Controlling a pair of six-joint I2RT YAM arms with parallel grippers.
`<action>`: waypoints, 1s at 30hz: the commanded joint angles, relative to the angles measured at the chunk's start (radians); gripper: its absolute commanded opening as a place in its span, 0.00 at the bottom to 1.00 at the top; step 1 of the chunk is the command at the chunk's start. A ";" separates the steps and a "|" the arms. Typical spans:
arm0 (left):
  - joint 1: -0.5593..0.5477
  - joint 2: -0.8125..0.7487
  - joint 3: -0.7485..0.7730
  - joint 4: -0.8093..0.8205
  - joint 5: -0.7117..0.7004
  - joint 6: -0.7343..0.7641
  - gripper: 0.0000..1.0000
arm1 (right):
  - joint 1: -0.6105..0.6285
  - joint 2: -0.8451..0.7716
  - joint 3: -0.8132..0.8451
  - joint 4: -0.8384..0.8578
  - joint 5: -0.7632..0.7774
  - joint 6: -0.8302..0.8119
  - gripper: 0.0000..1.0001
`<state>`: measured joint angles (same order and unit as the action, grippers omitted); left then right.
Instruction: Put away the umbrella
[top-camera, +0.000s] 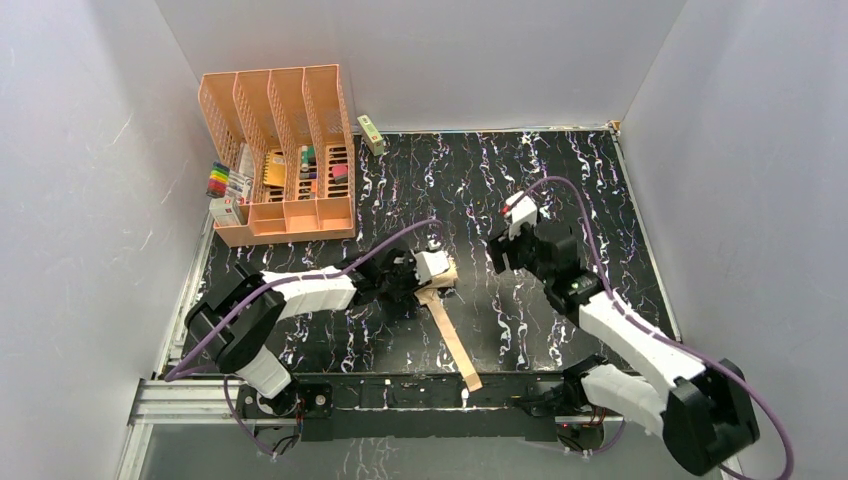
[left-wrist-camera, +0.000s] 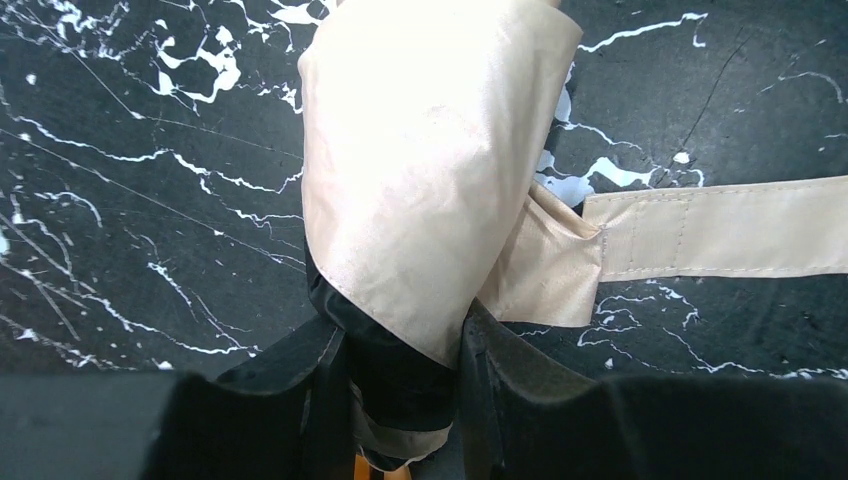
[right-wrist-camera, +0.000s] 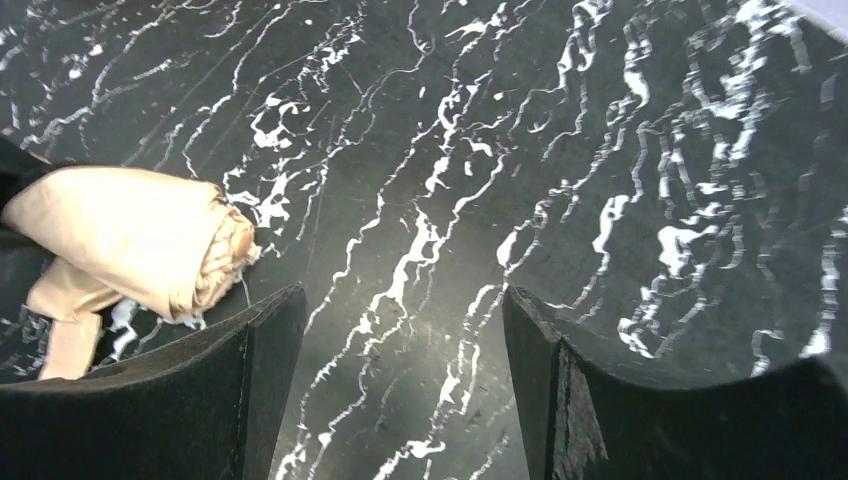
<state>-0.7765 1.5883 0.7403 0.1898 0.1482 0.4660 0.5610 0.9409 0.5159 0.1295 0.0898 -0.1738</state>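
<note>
Two notes: mind limp strap trailing toward near edge, treat umbrella at centre of table, pinched in left gripper by its fabric roll, as light, soft, slick, then bring wide-open empty right gripper onto its likely stiffer core.

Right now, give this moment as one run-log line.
left gripper: jaws shut on umbrella | right gripper: jaws open, empty | strap: unfastened
</note>
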 joint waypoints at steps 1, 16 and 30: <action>-0.052 0.010 -0.085 -0.014 -0.169 0.058 0.00 | -0.081 0.127 0.138 0.015 -0.295 0.127 0.81; -0.201 0.024 -0.190 0.133 -0.316 0.194 0.00 | -0.060 0.576 0.451 -0.277 -0.858 -0.348 0.82; -0.245 0.029 -0.218 0.177 -0.341 0.217 0.00 | 0.036 0.764 0.550 -0.330 -0.821 -0.573 0.82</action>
<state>-0.9955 1.5810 0.5674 0.4885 -0.2108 0.6708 0.5968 1.6585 0.9874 -0.1810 -0.7071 -0.6586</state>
